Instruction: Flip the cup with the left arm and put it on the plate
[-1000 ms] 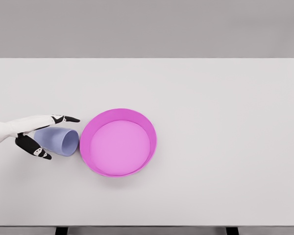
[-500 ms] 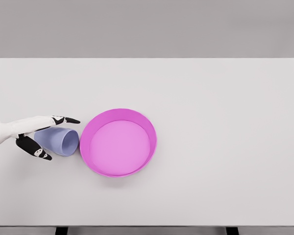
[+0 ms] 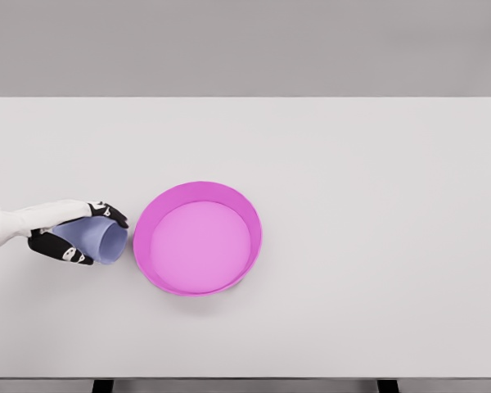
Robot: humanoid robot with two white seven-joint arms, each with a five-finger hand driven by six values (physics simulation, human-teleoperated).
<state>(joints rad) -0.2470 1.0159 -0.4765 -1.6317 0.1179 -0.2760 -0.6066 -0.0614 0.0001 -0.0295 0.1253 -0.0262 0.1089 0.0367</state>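
A pale blue cup (image 3: pixel 98 239) lies on its side on the white table, its mouth turned right toward the plate. My left hand (image 3: pixel 75 235) comes in from the left edge and is shut on the cup, fingers (image 3: pixel 108 213) curled over its top and the thumb (image 3: pixel 65 252) under its near side. The pink plate (image 3: pixel 198 191), round with a raised rim, sits just right of the cup with a narrow gap between them. The right arm is out of view.
The white table (image 3: pixel 360 205) spreads wide to the right and behind the plate. Its front edge runs along the bottom of the view.
My left hand's fingers, stretched out over the cup before, have curled down and closed around it. The cup has tilted slightly; the plate has not moved.
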